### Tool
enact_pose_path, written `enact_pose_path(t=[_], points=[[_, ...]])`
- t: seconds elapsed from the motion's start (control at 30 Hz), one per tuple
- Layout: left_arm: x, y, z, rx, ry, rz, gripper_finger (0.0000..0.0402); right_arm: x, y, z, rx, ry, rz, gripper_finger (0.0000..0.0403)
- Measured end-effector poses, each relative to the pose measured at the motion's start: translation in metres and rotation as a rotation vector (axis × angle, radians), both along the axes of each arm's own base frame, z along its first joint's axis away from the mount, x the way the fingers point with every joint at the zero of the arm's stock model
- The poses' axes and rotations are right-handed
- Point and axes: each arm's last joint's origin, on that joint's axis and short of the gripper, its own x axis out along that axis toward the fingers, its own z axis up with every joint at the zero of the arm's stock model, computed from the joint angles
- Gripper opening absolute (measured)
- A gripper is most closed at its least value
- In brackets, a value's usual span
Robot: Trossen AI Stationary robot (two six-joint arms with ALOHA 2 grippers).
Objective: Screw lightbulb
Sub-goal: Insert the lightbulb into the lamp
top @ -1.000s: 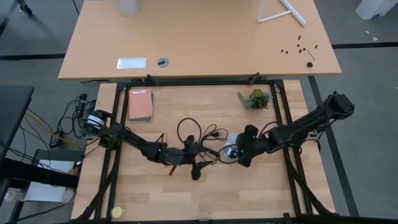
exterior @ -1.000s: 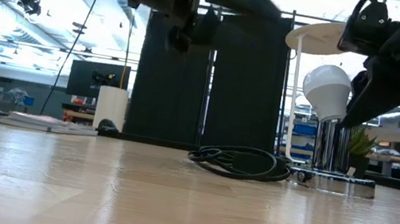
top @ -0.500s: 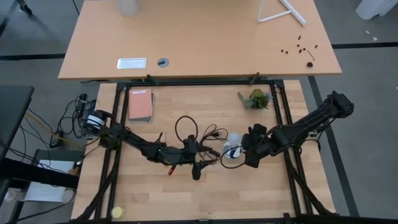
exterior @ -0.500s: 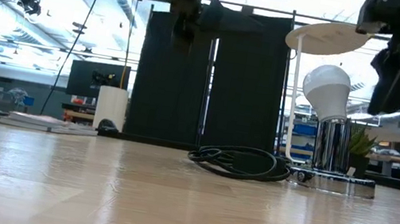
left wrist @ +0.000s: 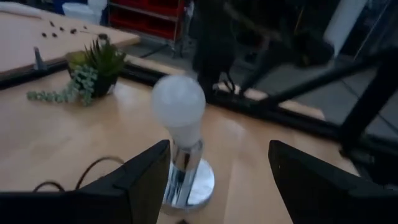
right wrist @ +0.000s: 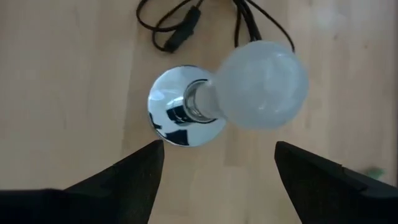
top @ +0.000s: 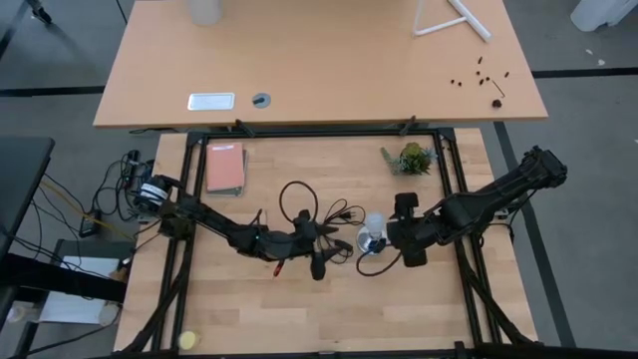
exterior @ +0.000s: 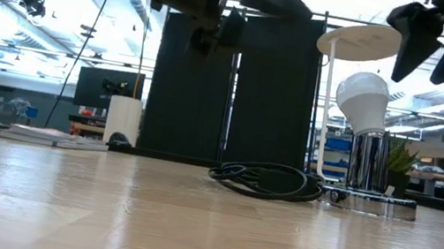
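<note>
Bulb status: we see the small white pear-shaped lightbulb [exterior: 363, 99] standing upright in the chrome tube of the round silvery socket disc [exterior: 368, 202], which sits flat on the light wooden surface [exterior: 146, 211] with its black cord [exterior: 267, 181] coiled just beside it. We judge it is seated there because threading is done or nearly done; how deep the thread sits we cannot tell, since the grey base is hidden inside the tube.

Neither arm touches it. We read the right gripper [top: 410, 231] as hanging above and just to one side of the bulb, jaws spread and holding nothing. In the right wrist view the lightbulb [right wrist: 262, 84] and socket disc [right wrist: 180, 115] lie between and beyond the two dark fingers [right wrist: 121, 180], clear of both. That looks to us like a release posture, or a reset for another turn.

We place the left gripper [top: 317, 261] on the other side, high over the surface near the cord, jaws also spread and empty. Its wrist camera looks level at the lightbulb [left wrist: 178, 106], with the small green potted plant [left wrist: 93, 70] behind it.

Pose: both arms stretch inward from the outer edges of the surface, forearms nearly flat, wrists converging on the socket. The right wrist tilts down over the bulb; the left points across at it.
</note>
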Motion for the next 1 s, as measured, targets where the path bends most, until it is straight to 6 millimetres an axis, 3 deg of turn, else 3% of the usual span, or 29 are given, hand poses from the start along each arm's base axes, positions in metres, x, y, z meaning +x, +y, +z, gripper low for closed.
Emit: enact_pose_path(t=[0.2, 0.33, 0.7, 1.0], points=[[0.007, 0.009, -0.032, -0.054, 0.143, -0.051, 0.0276, 0.003, -0.015, 0.016, 0.004, 0.028, -0.042, 0.0316], [0.019, 0.009, -0.052, -0.014, 0.07, -0.083, 0.0276, 0.007, -0.021, 0.024, 0.024, 0.026, 0.011, 0.0316], [0.062, 0.025, -0.078, 0.224, 0.111, -0.045, 0.0276, 0.012, -0.034, 0.024, 0.019, 0.053, 0.08, 0.033], [0.085, 0.043, -0.091, 0.231, 0.116, -0.077, 0.0276, 0.013, -0.039, 0.024, 0.038, 0.061, 0.072, 0.0325]])
